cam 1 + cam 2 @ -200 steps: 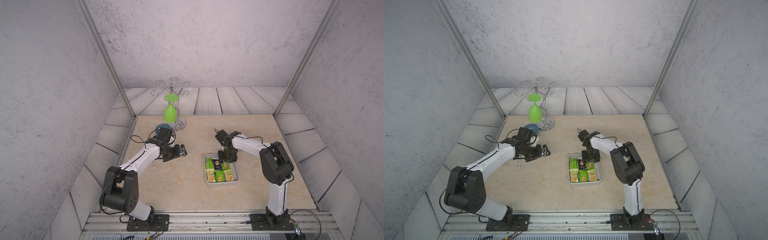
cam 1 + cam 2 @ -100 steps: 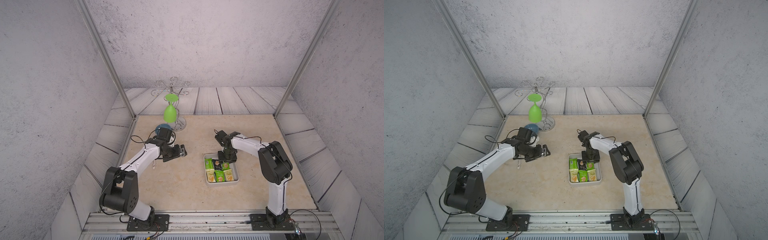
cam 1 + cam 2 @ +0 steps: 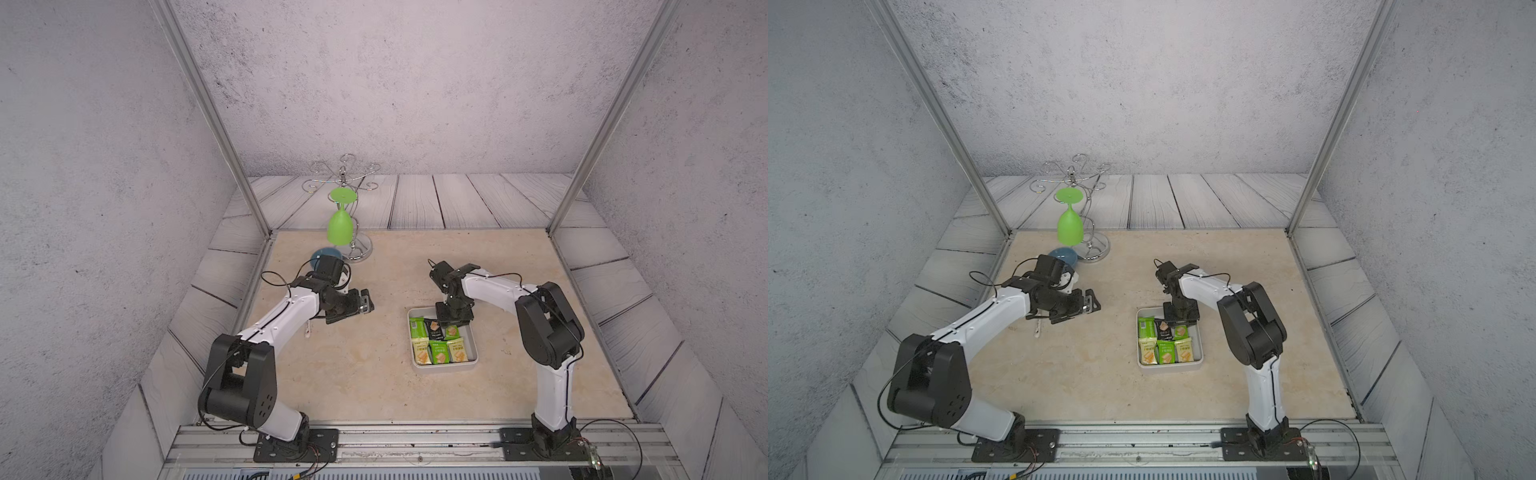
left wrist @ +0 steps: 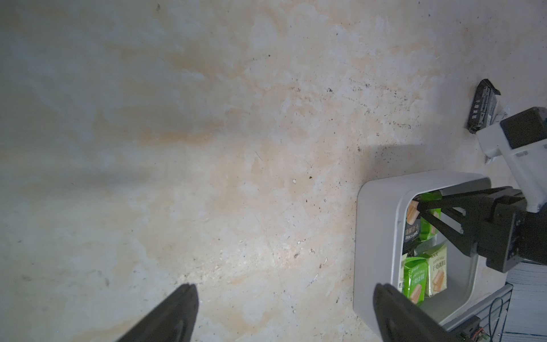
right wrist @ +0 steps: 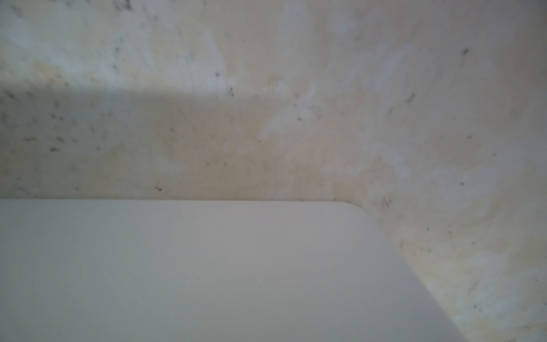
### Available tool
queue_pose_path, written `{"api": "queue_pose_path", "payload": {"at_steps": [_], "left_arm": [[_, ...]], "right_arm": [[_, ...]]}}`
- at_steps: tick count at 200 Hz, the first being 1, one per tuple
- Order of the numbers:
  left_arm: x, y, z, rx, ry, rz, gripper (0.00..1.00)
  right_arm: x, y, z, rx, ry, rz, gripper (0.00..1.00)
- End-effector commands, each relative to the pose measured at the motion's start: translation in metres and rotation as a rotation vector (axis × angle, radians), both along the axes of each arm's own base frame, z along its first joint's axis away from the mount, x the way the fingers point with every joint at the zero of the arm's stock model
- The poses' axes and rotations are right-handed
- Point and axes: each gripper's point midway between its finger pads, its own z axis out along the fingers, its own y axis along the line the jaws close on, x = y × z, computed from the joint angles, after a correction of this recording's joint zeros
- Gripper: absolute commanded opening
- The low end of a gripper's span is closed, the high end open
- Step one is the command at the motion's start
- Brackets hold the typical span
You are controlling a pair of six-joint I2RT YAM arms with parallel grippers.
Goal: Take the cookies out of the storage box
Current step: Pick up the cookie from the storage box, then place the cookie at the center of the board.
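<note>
Beige table (image 3: 332,374) carries the storage box (image 3: 475,349), where we count 6 visible cookies (image 3: 439,353) in a top view. Our right pincer (image 4: 417,206) reaches down into it; we cannot tell whether it grips. Our left pincer (image 4: 285,285) hovers beside the box, jaws wide apart.

Right wrist view blurred; only box (image 5: 207,266) wall and table (image 5: 266,133) register. Left wrist view: whether the right gripper (image 4: 418,206) grips any cookies (image 4: 414,282) cannot be determined; a black packet (image 4: 481,109) sits partly behind the right arm (image 4: 500,140). In both top views, dish (image 3: 322,252) (image 3: 1065,253) half hidden by left arm (image 3: 328,267).
</note>
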Motion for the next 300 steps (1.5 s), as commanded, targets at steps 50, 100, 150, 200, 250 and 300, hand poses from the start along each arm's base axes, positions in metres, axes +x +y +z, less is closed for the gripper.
{"api": "queue_pose_path", "payload": {"at_steps": [50, 100, 150, 200, 250, 300], "left_arm": [[-0.005, 0.000, 0.004, 0.013, -0.006, -0.017, 0.98], [-0.006, 0.000, 0.003, 0.012, -0.004, -0.015, 0.98], [-0.005, 0.000, 0.002, 0.014, -0.002, -0.015, 0.99], [-0.004, 0.000, 0.002, 0.015, -0.002, -0.018, 0.98], [-0.004, 0.002, -0.001, 0.028, 0.003, -0.019, 0.98], [-0.005, 0.004, -0.003, 0.041, 0.007, -0.018, 0.98]], "right_arm": [[0.003, -0.001, 0.041, 0.012, -0.058, 0.008, 0.40], [0.005, 0.000, 0.067, 0.043, -0.107, 0.006, 0.40], [0.017, 0.006, 0.090, 0.065, -0.166, 0.004, 0.39], [0.060, 0.004, 0.103, 0.000, -0.258, 0.008, 0.39], [0.114, -0.013, 0.099, -0.052, -0.325, -0.076, 0.39], [0.144, -0.040, 0.073, -0.093, -0.292, -0.140, 0.39]]}}
